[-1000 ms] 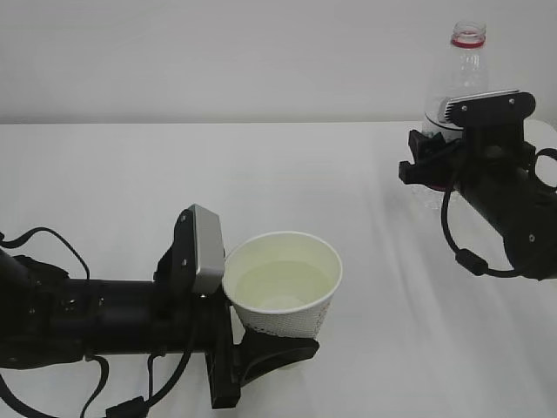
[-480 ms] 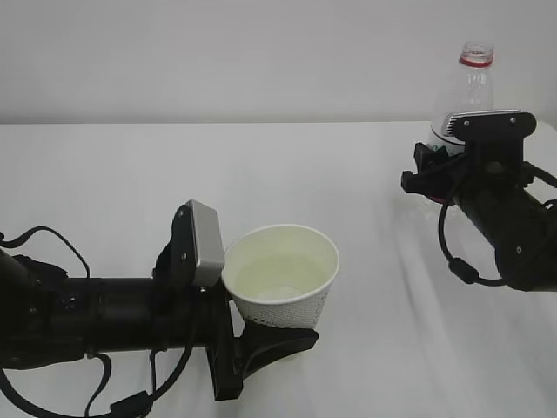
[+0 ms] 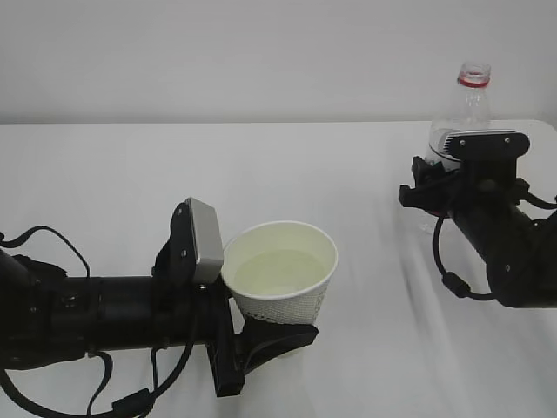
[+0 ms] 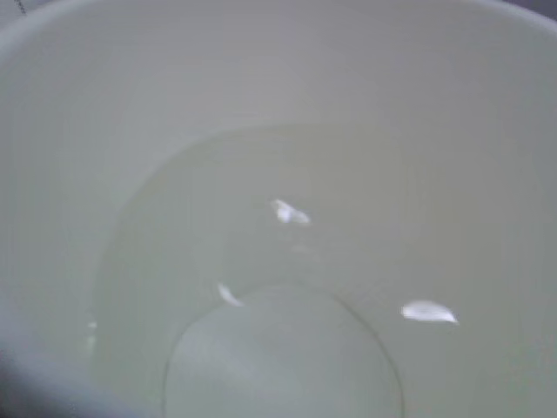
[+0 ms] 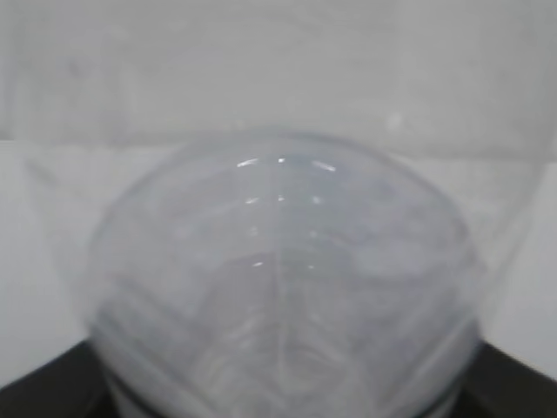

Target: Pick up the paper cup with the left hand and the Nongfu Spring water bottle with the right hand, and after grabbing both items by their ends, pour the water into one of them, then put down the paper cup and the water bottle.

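The white paper cup [image 3: 280, 280] stands upright at the front centre, held low on its body by my left gripper [image 3: 254, 320], which reaches in from the left and is shut on it. Clear water [image 3: 277, 270] lies in the cup. The left wrist view looks straight into the cup [image 4: 365, 113] at the water [image 4: 287, 348]. At the far right my right gripper [image 3: 452, 174] is shut on the Nongfu Spring water bottle [image 3: 467, 106], which stands upright with its red neck ring on top and no cap. The clear bottle [image 5: 278, 279] fills the right wrist view; its label is hidden.
The white table [image 3: 113, 174] runs back to a plain pale wall. Black cables trail from both arms near the front left and the right edge.
The right arm has lowered the bottle a little over the last second. The cup has stayed steady in the left gripper.
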Robot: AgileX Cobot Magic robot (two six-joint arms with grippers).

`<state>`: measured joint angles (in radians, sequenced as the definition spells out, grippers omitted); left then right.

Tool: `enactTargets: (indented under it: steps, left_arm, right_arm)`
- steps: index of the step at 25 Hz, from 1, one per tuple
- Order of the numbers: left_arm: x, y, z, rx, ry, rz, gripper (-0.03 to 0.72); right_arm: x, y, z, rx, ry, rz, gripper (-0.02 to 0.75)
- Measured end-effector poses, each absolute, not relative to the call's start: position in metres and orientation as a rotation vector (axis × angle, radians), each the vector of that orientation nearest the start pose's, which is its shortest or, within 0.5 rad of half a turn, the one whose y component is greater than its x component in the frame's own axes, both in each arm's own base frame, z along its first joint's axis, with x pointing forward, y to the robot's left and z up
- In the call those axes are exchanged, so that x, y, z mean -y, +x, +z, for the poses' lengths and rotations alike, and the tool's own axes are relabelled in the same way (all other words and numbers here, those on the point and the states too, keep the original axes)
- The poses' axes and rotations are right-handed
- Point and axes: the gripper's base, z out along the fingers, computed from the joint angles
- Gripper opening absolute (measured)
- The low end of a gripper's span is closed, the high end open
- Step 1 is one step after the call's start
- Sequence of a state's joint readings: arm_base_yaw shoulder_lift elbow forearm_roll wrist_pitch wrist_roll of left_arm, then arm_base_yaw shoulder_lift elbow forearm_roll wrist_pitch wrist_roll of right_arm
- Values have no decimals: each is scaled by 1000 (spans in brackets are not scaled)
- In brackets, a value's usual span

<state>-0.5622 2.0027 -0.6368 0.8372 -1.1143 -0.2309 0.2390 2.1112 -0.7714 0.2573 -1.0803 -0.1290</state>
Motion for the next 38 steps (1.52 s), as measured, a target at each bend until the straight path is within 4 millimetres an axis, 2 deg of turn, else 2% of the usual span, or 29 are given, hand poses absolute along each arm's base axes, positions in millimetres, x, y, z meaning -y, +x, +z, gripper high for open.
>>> enactTargets:
  steps: [12,17,21,38]
  left_arm:
    - [217,231,107,-1529,1166,-918,508]
    - [217,231,107,-1531,1161,-916,508]
    - [217,231,107,-1531,1161,-916,508]
    - [217,232,107,-1533,1158,-915,508]
  right_arm:
    - [-68,360,97,-1738,-67,-24,491]
    - [-71,360,98,-1732,-102,-7,577]
    - [-71,361,100,-1710,-103,-6,604]
    - [-72,361,100,-1706,-79,34,607]
